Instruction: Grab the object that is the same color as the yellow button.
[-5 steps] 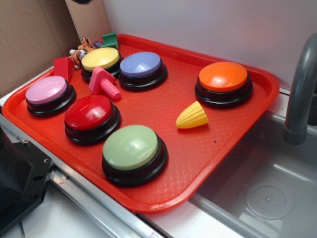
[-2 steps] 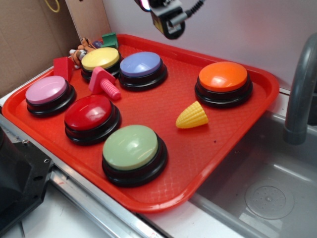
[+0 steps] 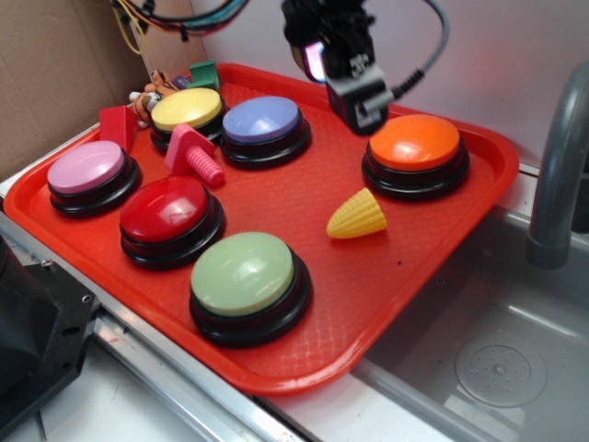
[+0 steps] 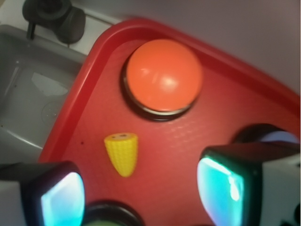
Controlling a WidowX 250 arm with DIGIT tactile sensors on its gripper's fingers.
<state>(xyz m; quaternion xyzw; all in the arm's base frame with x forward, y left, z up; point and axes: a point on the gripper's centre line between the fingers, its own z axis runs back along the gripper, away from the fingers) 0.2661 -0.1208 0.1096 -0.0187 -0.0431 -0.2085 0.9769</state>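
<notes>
Nothing is grabbed yet; my gripper (image 3: 354, 92) hangs wide and empty at the top centre of the exterior frame; the corn (image 3: 357, 216) lies untouched right of centre on the tray (image 3: 405, 276), below the orange button (image 3: 415, 143); descent and closing remain.

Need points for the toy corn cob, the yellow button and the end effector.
toy corn cob (image 3: 357, 216), exterior view, middle of its kerneled side.
yellow button (image 3: 187, 109), exterior view, centre of its domed top.
end effector (image 4: 141, 188), wrist view, the open gap midway between its two lit fingertips.
</notes>
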